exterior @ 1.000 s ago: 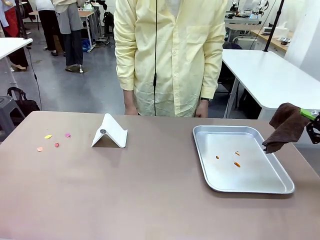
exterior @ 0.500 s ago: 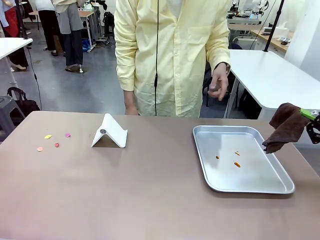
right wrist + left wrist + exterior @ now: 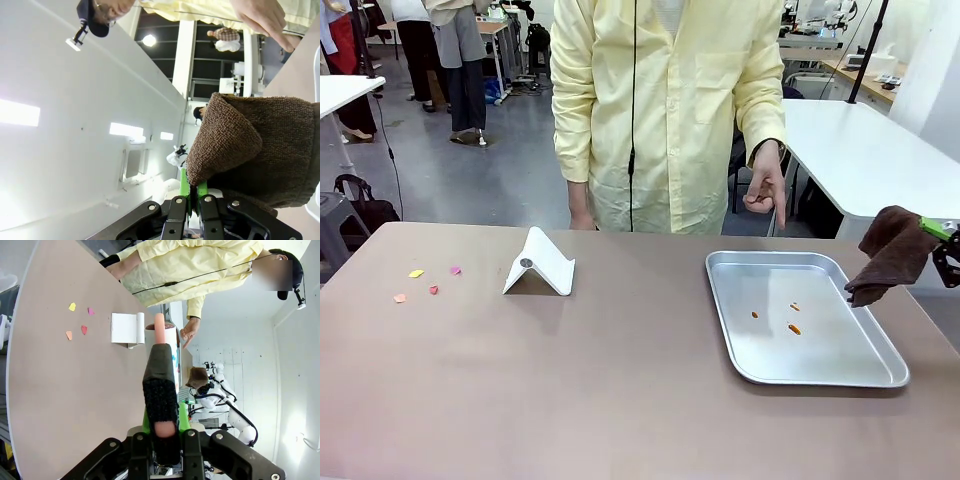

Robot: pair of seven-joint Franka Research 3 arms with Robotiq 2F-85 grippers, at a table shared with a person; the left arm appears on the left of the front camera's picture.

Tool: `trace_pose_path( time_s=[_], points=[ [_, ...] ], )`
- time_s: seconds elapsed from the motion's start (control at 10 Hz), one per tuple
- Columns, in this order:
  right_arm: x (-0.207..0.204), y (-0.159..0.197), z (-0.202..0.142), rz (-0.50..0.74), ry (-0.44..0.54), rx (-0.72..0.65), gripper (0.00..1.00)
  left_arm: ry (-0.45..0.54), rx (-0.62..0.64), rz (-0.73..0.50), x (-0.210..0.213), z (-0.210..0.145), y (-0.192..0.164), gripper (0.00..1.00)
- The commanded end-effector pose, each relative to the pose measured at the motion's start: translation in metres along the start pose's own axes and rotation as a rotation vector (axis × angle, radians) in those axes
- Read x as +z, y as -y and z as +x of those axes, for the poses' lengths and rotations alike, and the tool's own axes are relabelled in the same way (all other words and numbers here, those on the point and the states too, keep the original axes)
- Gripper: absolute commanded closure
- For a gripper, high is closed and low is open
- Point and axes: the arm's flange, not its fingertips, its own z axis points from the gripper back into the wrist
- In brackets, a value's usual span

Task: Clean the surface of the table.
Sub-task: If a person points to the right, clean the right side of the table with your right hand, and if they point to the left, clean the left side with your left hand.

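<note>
Nearest me, the left tool [image 3: 162, 426] is pressed together around a dark rod [image 3: 161, 375] with pink ends, maybe a brush or scraper; from this angle I can't say which. Past it the brown counter [image 3: 600, 410] stretches wide and lies bare along its near edge. A silver tray [image 3: 820, 378] lies flat on the counter's right half. A few orange crumbs [image 3: 793, 328] sit inside the tray, around its middle. Well to the left of the tray, about level with its far rim, a white folded stand [image 3: 540, 268] rests on the counter. Farther left of the tray, four small coloured paper scraps [image 3: 428, 280] are scattered near the counter's left end. Just off the tray's right rim the right tool [image 3: 942, 240] is clamped on a brown cloth [image 3: 890, 255], which droops in folds beside that rim. Beyond the tray's far rim a person in a pale yellow coat [image 3: 660, 100] stands at the counter's far side. One hand [image 3: 765, 190] is held above the tray's far rim, a finger pointing down.
</note>
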Motion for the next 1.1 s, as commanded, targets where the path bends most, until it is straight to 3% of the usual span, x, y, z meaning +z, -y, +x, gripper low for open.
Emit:
trace_pose_path(
  time_s=[0.0,0.4,0.8,0.9,1.0],
  points=[
    [-0.003,-0.008,0.0,-0.002,-0.007,-0.011,1.0,-0.008,-0.006,-0.01,0.002,-0.005,0.002,1.0],
    [-0.006,0.0,-0.001,-0.04,0.006,0.029,0.94,-0.008,-0.006,-0.01,0.002,-0.005,0.002,1.0],
    [-0.047,-0.002,0.006,-0.444,-0.107,0.192,0.94,-0.008,-0.006,-0.01,0.002,-0.005,0.002,1.0],
    [-0.062,0.002,0.01,-0.592,-0.094,0.231,0.94,-0.008,-0.006,-0.01,0.002,-0.005,0.002,1.0],
    [-0.076,0.006,0.019,-0.664,-0.097,0.251,0.94,-0.008,-0.006,-0.01,0.002,-0.005,0.002,1.0]
  ],
)
